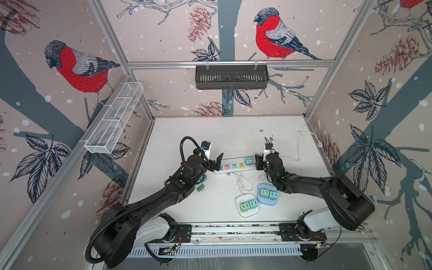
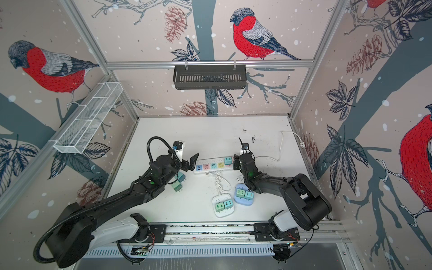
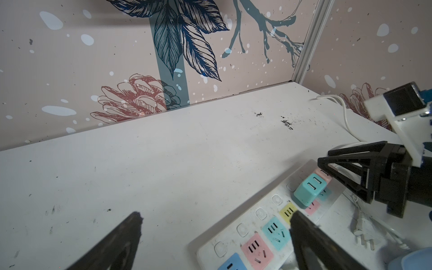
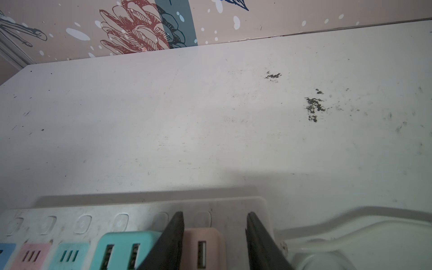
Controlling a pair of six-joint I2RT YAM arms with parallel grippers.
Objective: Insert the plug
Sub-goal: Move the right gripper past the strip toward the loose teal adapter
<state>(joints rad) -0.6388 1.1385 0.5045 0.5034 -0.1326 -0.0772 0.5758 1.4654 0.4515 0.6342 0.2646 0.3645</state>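
Right fingers (image 4: 168,243) straddle pink plug (image 4: 203,247); grip unclear, base cropped.

In both top views the right gripper (image 1: 258,161) mostly covers the small pink USB charger plug (image 4: 203,247), and the right wrist view chops off its base, so no idea if it's seated. The black left arm (image 1: 149,201) half hides 2 green charger plugs (image 1: 200,187).

I find the pink plug (image 4: 203,247), 1 USB port showing, upright at the end socket of the white power strip (image 1: 233,161), touching 1 teal plug (image 4: 121,250). I cannot tell how deep it sits. The strip lies flat mid-table, roughly parallel to the back edge.
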